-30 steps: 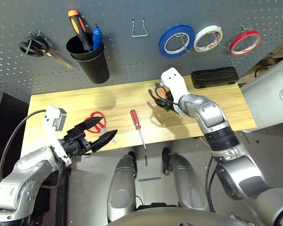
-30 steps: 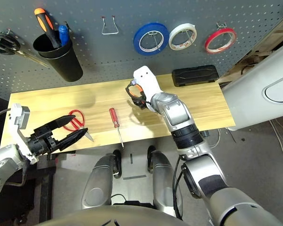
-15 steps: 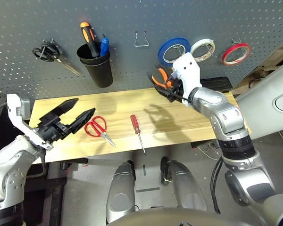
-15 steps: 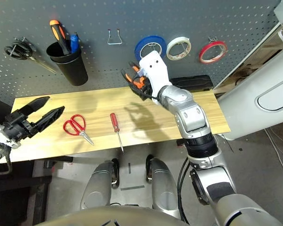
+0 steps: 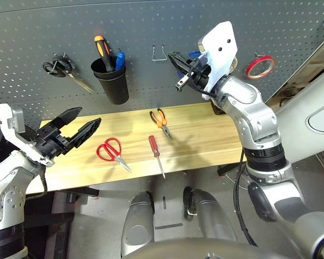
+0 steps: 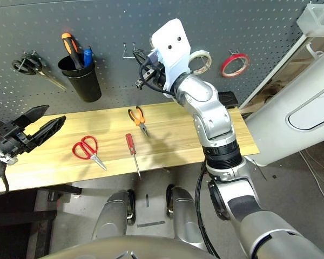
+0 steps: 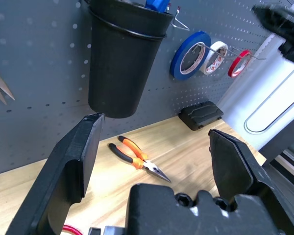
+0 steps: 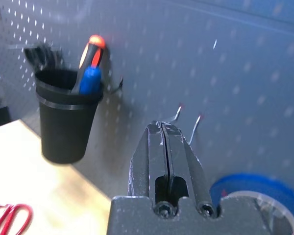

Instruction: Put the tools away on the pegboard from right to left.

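Pegboard (image 5: 43, 32) backs right fingers (image 5: 177, 63) pressed together, empty, beside hook (image 5: 160, 52); left fingers (image 5: 82, 123) spread wide, empty.

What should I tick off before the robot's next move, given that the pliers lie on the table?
1. Red tape ring hung on the pegboard: ok.
2. Pliers hung: not ok, flat on the table.
3. Right pincer holding a tool: not ok, shut on nothing by the wire hook.
4. Wire hook free: ok.
5. Left pincer open and empty: ok.
6. Screwdriver and red scissors hung: not ok, on the table.
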You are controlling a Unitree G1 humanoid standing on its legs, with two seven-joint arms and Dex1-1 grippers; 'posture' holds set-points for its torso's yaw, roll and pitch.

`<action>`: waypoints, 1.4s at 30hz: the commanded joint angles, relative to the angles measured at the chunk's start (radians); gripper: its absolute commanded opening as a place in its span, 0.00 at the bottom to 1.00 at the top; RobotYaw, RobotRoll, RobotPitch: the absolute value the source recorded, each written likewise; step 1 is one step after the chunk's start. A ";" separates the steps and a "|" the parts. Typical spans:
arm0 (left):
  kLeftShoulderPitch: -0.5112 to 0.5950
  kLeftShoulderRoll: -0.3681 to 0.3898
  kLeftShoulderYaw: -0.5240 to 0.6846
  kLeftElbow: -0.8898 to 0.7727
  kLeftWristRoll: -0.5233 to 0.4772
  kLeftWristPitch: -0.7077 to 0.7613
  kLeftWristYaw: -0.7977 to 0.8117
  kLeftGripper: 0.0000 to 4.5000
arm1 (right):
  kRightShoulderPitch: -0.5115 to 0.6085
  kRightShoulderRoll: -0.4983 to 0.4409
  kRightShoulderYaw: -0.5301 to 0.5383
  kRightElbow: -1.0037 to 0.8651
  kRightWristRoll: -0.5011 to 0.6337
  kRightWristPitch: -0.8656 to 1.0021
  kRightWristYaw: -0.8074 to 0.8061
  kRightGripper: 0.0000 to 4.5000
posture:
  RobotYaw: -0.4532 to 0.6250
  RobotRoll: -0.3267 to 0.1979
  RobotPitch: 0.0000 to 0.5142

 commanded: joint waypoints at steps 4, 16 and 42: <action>0.003 0.012 -0.001 -0.001 -0.003 0.014 -0.011 1.00 | 0.074 -0.046 0.036 -0.013 0.007 0.043 0.027 0.09 | 0.47 0.62 0.19; 0.000 -0.013 -0.083 -0.034 0.008 0.030 0.011 1.00 | 0.164 -0.112 0.029 -0.006 0.024 0.069 0.055 0.99 | 0.46 0.62 0.18; -0.011 -0.055 -0.196 -0.072 0.056 0.044 0.073 1.00 | 0.349 -0.233 0.066 0.114 -0.045 -0.131 0.132 0.99 | 0.44 0.62 0.21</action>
